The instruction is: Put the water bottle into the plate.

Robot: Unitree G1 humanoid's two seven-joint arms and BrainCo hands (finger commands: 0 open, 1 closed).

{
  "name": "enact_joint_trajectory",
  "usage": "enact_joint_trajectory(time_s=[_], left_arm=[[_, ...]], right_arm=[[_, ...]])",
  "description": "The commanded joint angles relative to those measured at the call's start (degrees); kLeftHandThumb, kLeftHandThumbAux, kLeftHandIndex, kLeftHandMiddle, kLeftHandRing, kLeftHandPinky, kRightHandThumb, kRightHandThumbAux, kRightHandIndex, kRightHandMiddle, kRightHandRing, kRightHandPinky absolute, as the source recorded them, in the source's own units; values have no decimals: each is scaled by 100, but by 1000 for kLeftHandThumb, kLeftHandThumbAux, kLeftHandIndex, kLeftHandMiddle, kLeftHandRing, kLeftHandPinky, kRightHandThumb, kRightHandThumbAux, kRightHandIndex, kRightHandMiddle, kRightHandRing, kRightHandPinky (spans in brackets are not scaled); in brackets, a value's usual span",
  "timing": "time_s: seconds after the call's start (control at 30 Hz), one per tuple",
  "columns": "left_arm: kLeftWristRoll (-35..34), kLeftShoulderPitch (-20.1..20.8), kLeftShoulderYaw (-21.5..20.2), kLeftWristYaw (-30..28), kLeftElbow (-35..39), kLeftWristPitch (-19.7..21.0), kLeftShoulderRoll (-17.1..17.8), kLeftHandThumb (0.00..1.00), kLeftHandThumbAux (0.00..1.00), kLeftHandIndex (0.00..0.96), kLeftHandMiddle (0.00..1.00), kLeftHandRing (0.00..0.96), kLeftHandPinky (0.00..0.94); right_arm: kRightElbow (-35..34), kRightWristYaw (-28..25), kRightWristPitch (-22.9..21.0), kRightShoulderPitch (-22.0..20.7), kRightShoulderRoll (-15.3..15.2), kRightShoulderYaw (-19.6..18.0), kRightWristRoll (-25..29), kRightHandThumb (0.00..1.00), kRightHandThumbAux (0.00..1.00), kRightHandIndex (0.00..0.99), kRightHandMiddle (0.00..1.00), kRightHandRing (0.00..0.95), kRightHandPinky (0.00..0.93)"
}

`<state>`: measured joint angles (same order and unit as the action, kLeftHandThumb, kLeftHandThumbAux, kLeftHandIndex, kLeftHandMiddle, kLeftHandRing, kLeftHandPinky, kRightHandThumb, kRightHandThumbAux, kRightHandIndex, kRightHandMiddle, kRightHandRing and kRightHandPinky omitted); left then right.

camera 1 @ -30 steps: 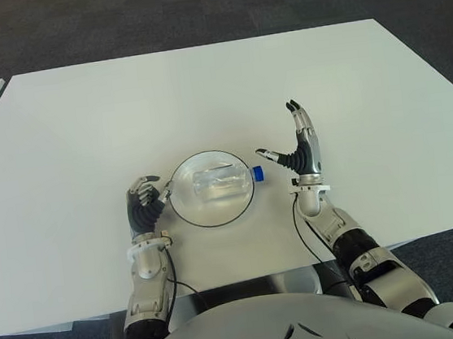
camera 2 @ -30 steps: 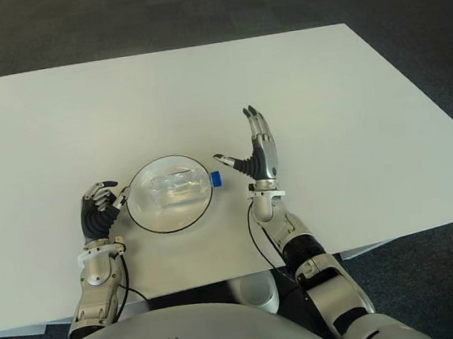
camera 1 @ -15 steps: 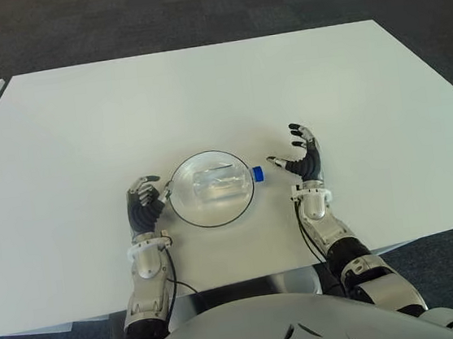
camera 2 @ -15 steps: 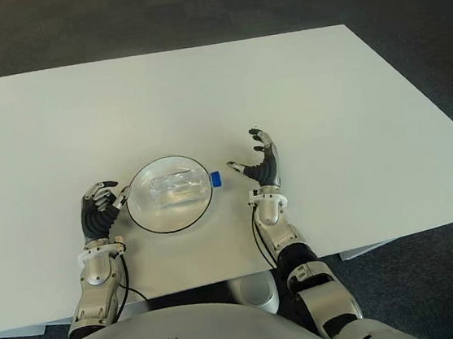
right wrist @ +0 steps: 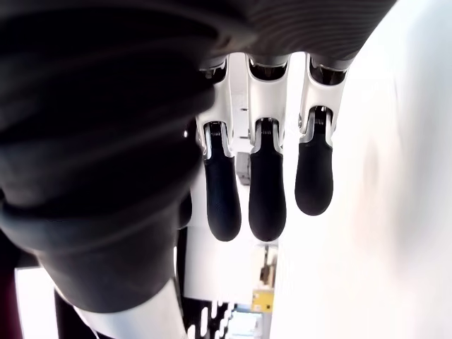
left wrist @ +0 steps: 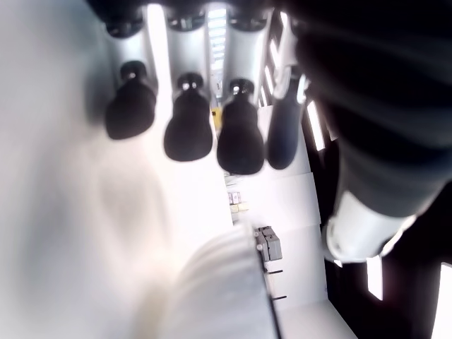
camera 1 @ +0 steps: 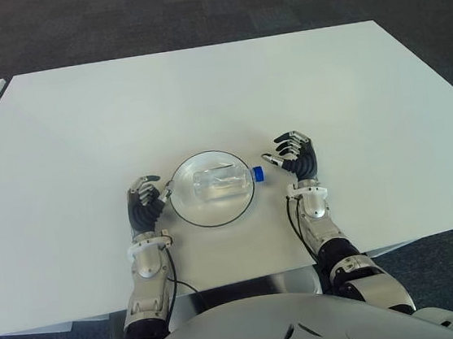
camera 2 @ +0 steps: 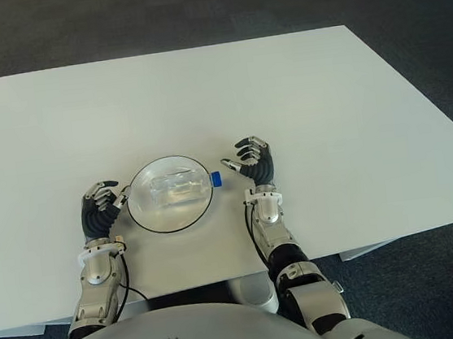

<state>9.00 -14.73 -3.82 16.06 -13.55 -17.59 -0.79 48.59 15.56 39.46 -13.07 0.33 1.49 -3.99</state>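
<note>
Where round plate point(camera 1: 183, 209) sits, clear plastic water bottle point(camera 1: 221, 181) lies inside.

Water bottle lying in a plate between two robot hands on a table.

The water bottle point(camera 1: 221, 181) lies on its side in the plate point(camera 1: 183, 209), cap toward the right hand point(camera 1: 294, 155) just beside it. The left hand point(camera 1: 144, 205) sits at the plate's opposite edge. Both are near the table's point(camera 1: 201, 90) front.

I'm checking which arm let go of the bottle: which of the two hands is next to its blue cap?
The right hand, beside the bottle at its blue cap. The left hand shows at the plate's opposite edge, away from the cap.
</note>
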Motion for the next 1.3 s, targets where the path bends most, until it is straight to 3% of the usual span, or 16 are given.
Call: enact_joint_trajectory(time_s=[0.03, 0.07, 0.13, 0.27, 0.77, 1.3], left_arm=[[-20, -134, -4, -23, -152, 298, -35, 709, 714, 437, 764, 762, 745], [-17, -134, -3, -22, -152, 295, -33, 709, 714, 437, 764, 761, 744], [-19, -129, -4, -27, -159, 287, -26, 710, 714, 437, 763, 759, 742], [-27, -121, -1, -52, -191, 227, -3, 710, 714, 437, 761, 757, 738], [-32, -90, 22, -88, -224, 219, 49, 709, 714, 437, 755, 751, 730], [-48, -89, 18, -108, -203, 244, 56, 709, 714, 437, 757, 756, 740]], right_arm=[[337, -332, -202, 215, 165, -175, 281, 377, 853, 473, 574, 578, 583], [346, -375, -208, 214, 175, -202, 300, 492, 808, 458, 580, 582, 584], [361, -439, -228, 206, 195, -245, 324, 593, 770, 445, 587, 587, 584], [383, -579, -279, 208, 249, -340, 388, 678, 737, 435, 601, 599, 598], [398, -1051, -266, 255, 432, -618, 673, 705, 725, 435, 647, 645, 642], [432, -1170, -306, 246, 475, -686, 690, 705, 725, 435, 655, 651, 650]])
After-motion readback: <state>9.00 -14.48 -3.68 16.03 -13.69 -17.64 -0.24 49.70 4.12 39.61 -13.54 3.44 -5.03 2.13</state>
